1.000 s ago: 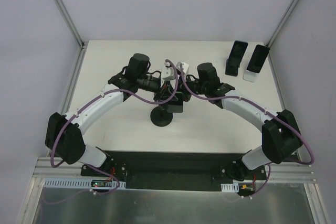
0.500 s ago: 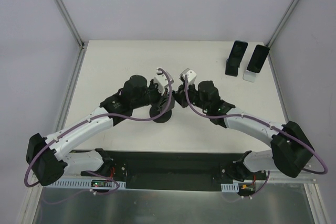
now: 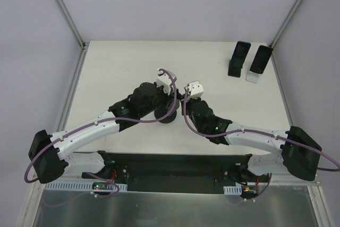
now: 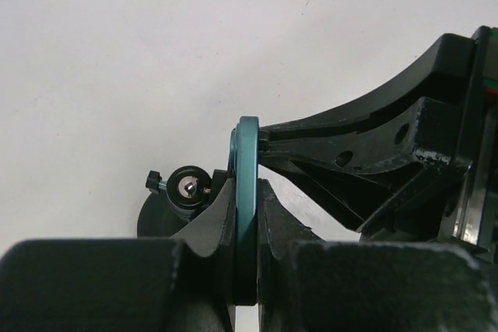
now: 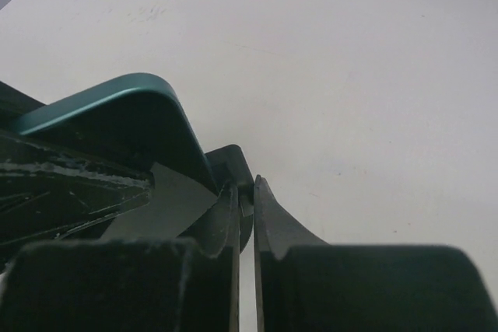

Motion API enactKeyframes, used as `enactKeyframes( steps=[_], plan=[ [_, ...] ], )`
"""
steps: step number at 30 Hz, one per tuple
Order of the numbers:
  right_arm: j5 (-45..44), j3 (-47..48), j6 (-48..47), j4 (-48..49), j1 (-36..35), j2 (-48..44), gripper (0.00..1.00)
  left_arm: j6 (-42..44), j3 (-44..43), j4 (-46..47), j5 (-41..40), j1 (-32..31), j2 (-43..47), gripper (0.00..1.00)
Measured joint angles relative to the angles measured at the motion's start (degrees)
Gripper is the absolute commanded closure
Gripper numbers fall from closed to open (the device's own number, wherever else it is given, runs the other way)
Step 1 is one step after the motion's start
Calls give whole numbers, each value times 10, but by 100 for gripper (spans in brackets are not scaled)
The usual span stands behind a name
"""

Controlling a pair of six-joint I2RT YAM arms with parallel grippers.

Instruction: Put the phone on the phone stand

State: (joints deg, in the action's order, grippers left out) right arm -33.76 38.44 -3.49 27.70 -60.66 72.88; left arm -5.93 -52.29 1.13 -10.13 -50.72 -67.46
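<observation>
**Q:** Where was the phone, and how was it held?

**A:** The phone (image 4: 247, 141) was seen edge-on with its teal rim upright, clamped between the closed jaws of the left gripper (image 4: 246, 215). The right gripper (image 5: 246, 192) was placed against its upper edge, jaws drawn almost together with only a thin slit left. Whether anything was pinched there could not be told.

**Q:** Had it been set on the phone stand?

**A:** Not yet, it was judged. The phone stand (image 4: 185, 188) was shown just beside and below the phone, with its knob and dark base on the white table (image 3: 117, 67). The phone was held off the table. Seating it in the stand and releasing it were left. From above, the phone was hidden under the two wrists.
</observation>
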Motion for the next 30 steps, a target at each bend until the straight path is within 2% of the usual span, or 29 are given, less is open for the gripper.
enactKeyframes(
  steps=[1, 2, 3, 4, 6, 7, 10, 16, 19, 20, 21, 22, 25, 26, 27, 28, 30],
  plan=[
    [-12, -1, 0, 1, -4, 0, 99, -3, 0, 4, 1, 0, -2, 100],
    [-21, -1, -1, 2, -8, 0, 95, -5, 0, 7, 1, 0, -4, 100],
    [-32, -1, -3, 2, -11, 0, 88, -7, 0, 11, 3, 0, -5, 100],
    [-39, -3, -5, 3, -14, -2, 73, -8, 0, 12, 5, 0, -5, 100],
    [-47, -9, -11, 8, -19, -8, 65, -10, 0, 16, 8, 0, -6, 100],
    [-45, -13, -14, 10, -21, -16, 57, -11, 2, 20, -4, 0, -7, 100],
    [-40, -19, -31, 14, -45, -59, 45, -16, 11, 38, -44, 15, -13, 100],
    [-22, -54, -66, 47, -41, -161, 31, -20, 26, 57, -87, 24, -11, 100],
    [-2, -68, -75, 58, -17, -170, 27, -26, 28, 58, -87, 24, -9, 100],
    [15, -72, -75, 59, 0, -167, 26, -29, 28, 58, -87, 24, -7, 95],
    [37, -76, -72, 58, 18, -164, 26, -33, 30, 58, -89, 24, -5, 83],
    [65, -79, -68, 56, 42, -160, 23, -37, 31, 58, -89, 25, -4, 52],
    [181, -81, -47, 48, 113, -147, 9, -56, 31, 42, -93, 29, 4, 21],
    [222, -79, -45, 44, 129, -142, 2, -66, 31, 30, -96, 33, 10, 16],
    [260, -74, -47, 36, 137, -137, 3, -74, 33, 20, -96, 37, 16, 11],
    [304, -64, -51, 21, 143, -129, 4, -86, 34, 7, -95, 41, 28, 1],
    [379, -33, -65, -7, 144, -109, 4, -100, 35, -14, -94, 44, 54, 1]
  ],
)
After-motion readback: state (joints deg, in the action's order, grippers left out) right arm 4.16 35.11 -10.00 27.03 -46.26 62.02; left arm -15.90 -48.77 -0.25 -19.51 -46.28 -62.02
